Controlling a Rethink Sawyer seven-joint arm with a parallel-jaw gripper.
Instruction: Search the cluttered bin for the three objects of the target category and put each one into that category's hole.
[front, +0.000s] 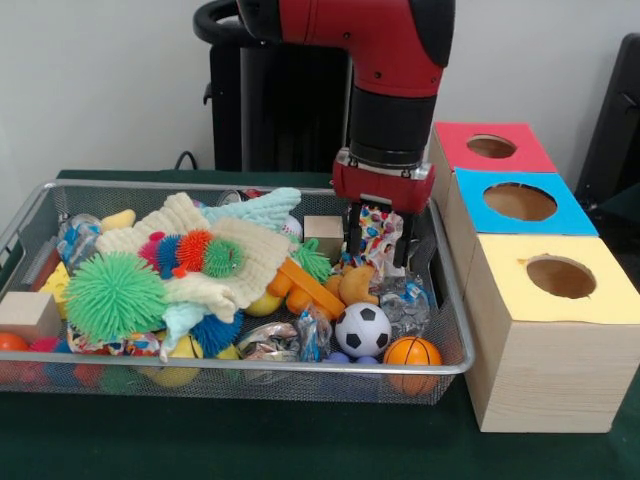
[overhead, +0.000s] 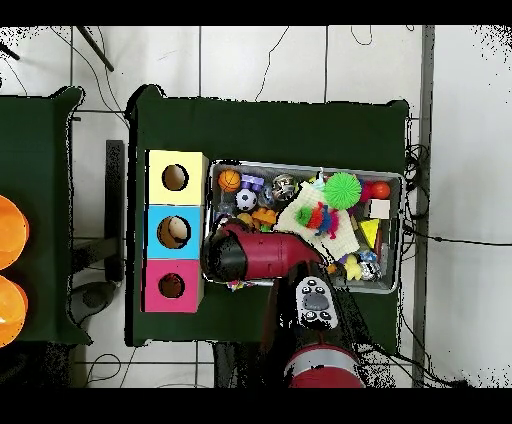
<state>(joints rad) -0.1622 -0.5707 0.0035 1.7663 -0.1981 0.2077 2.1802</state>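
My gripper hangs over the right end of the wire bin, shut on a white packet with coloured dots that is lifted a little above the toys. Right of the bin stand three wooden boxes with round holes: a red-topped one farthest, a blue-topped one in the middle, and a yellow-topped one nearest. In the overhead view the arm covers the gripper, beside the blue box.
The bin holds a soccer ball, a small basketball, a green spiky ball, a cream cloth, wooden blocks, shiny wrapped packets and several other toys. A dark green cloth covers the table.
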